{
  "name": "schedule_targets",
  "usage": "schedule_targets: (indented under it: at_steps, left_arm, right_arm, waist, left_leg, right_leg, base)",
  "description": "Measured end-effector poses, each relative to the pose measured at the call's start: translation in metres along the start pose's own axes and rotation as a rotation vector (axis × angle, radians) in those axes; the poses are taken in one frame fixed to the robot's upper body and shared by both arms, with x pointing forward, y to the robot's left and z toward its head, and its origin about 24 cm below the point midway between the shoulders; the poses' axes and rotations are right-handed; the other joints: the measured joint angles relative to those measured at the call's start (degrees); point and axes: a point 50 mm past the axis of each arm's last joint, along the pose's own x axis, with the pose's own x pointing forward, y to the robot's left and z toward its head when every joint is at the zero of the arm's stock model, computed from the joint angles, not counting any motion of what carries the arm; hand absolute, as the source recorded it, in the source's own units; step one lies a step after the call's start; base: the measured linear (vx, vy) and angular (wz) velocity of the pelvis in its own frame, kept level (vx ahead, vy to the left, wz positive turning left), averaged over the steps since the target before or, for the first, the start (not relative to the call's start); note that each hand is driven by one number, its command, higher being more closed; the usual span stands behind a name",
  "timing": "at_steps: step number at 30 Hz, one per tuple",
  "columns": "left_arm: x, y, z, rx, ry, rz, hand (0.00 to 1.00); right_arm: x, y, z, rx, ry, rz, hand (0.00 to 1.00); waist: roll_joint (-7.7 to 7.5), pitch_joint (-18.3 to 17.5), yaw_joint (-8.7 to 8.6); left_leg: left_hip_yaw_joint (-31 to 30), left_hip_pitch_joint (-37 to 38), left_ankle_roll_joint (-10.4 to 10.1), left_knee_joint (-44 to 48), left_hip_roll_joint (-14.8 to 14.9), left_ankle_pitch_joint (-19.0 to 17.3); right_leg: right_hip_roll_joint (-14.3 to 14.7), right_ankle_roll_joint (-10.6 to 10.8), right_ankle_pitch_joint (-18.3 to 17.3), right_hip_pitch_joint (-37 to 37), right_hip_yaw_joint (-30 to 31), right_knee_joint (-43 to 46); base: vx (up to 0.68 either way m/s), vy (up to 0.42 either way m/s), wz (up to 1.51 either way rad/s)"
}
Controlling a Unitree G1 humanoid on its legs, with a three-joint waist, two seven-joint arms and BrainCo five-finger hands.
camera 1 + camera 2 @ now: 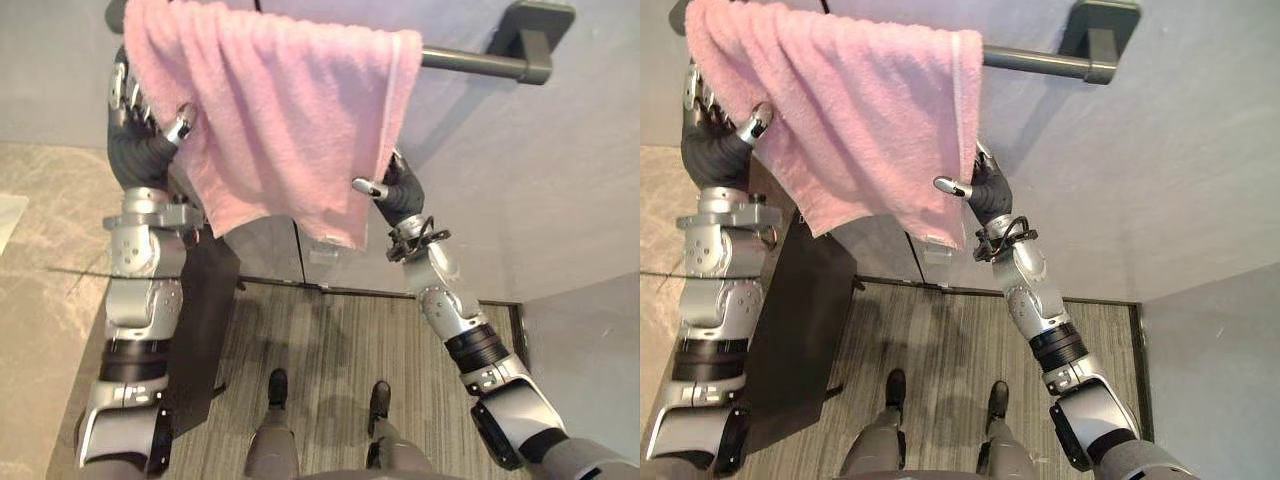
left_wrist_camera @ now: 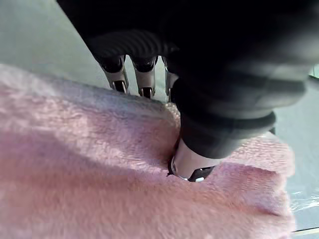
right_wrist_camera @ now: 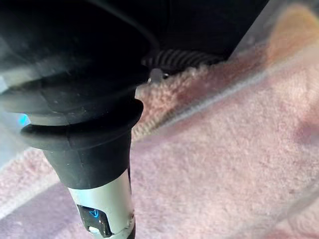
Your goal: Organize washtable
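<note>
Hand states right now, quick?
Left hand: open, at the pink towel.
Right hand: at the towel's lower edge, grip cannot be told.

We see soft, even indoor light on the pink towel (image 1: 290,110), which is brightest along its top fold and shaded in its hanging creases. The dark towel bar (image 1: 470,62) throws a faint shadow down the grey wall (image 1: 560,180), and the floor (image 1: 330,340) lies dimmer. Up close, the covers of the left hand (image 2: 224,74) and the right hand (image 3: 79,114) sit near black in shade. A small glint shows on the left thumb's metal.
</note>
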Motion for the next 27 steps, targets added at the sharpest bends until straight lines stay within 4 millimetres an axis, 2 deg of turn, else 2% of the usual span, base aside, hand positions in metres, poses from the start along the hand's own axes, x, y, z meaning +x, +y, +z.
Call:
schedule_targets:
  at_steps: [4,5,8,12,13,17,27]
  left_arm:
    - [0.021,-0.003,0.013,0.091,-0.028,-0.079,0.00]
    - [0.030,-0.006,0.018,0.106,-0.038,-0.108,0.00]
    - [0.052,-0.021,0.034,0.120,-0.051,-0.217,0.00]
    - [0.062,-0.044,0.047,0.104,-0.080,-0.319,0.00]
    - [0.063,-0.052,0.047,0.089,-0.079,-0.352,0.00]
    - [0.064,-0.072,0.050,0.062,-0.084,-0.453,0.00]
    - [0.060,-0.090,0.054,0.045,-0.097,-0.546,0.00]
  right_arm:
    - [0.014,0.007,0.012,0.035,-0.038,0.031,0.00]
    - [0.018,0.007,0.016,0.053,-0.049,0.034,0.00]
    - [0.025,0.012,0.018,0.117,-0.062,0.031,0.00]
    - [0.033,0.025,0.021,0.179,-0.079,0.055,0.00]
    - [0.033,0.029,0.023,0.189,-0.085,0.065,1.00]
    - [0.034,0.035,0.027,0.226,-0.104,0.080,1.00]
    - [0.034,0.046,0.023,0.241,-0.092,0.106,1.00]
  waist:
    - [-1.07,1.67,0.41]
    - [-1.17,2.33,1.02]
    - [-1.24,3.42,3.03]
    - [-1.22,3.43,3.32]
    - [-1.22,3.44,3.32]
    - [-1.20,3.45,3.34]
    - [-1.16,3.45,3.20]
  left_leg:
    - [-0.57,-1.31,-0.12,-0.01,0.04,0.36]
    - [-0.66,-1.97,-0.23,-0.01,0.06,0.66]
    - [-0.56,-3.45,-0.83,-0.01,0.54,1.16]
    - [-0.46,-5.19,-0.69,-0.01,0.99,2.15]
    - [-0.27,-5.39,-0.69,-0.01,1.15,2.21]
    - [0.06,-5.48,-0.84,-0.02,1.98,2.33]
    - [0.84,-5.45,-0.98,-0.02,2.75,2.38]
  right_leg:
    - [0.02,-0.05,0.56,-1.11,-0.34,0.00]
    - [0.01,-0.02,0.75,-1.68,-0.54,0.01]
    - [0.26,-0.13,1.03,-3.23,-0.92,0.72]
    - [0.65,-0.49,1.31,-5.34,-1.20,1.57]
    - [0.72,-0.64,1.46,-5.63,-1.26,1.61]
    - [1.18,-0.74,1.49,-5.81,-1.27,1.60]
    - [1.81,-1.02,1.44,-5.89,-1.08,1.47]
  base:
    - [-0.08,-0.006,0.07]
    - [-0.11,-0.002,0.08]
    - [-0.09,-0.004,0.06]
    - [-0.08,-0.014,-0.03]
    - [-0.06,-0.006,-0.07]
    - [-0.04,-0.010,-0.05]
    - [-0.04,-0.004,-0.02]
